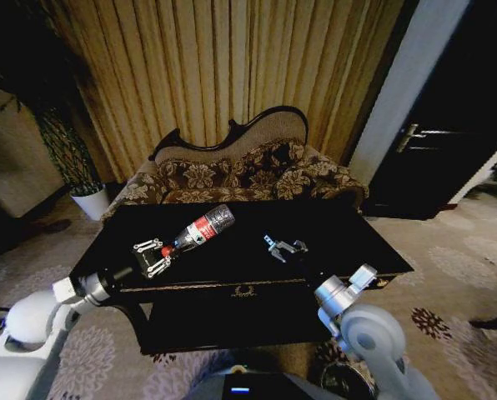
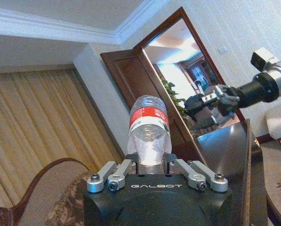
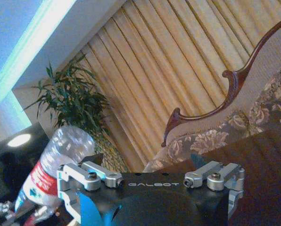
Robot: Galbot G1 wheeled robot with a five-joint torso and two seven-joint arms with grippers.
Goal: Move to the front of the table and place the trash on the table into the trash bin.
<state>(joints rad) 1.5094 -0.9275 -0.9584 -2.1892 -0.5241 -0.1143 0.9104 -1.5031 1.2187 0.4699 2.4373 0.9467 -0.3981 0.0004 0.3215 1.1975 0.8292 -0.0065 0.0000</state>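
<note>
In the head view the table (image 1: 232,275) fills the middle ground, its glossy black top bearing a gold emblem (image 1: 244,291) on the front edge and a lower shelf beneath. The left gripper (image 1: 153,257) reaches in from about 8 o'clock and is clenched on the neck end of the bottle (image 1: 200,228), which lies tilted over the tabletop with its base pointing toward 2 o'clock; whether it touches the surface cannot be told. In the left wrist view the bottle (image 2: 149,127) stands out straight from between the fingers (image 2: 117,175), red label showing. The right gripper (image 1: 285,248) hovers over the tabletop at about 3 o'clock of the bottle, well apart from it, its fingers spread and holding nothing. In the right wrist view the bottle (image 3: 53,169) shows beyond that gripper's body. Behind the table, at 12 o'clock, a floral sofa (image 1: 248,171) sits just beside the far edge, with gold curtains (image 1: 223,67) behind it. A plant in a white pot (image 1: 90,200) stands at 10 o'clock, and a dark door (image 1: 440,125) at 2 o'clock. Patterned carpet (image 1: 457,275) surrounds the table.
</note>
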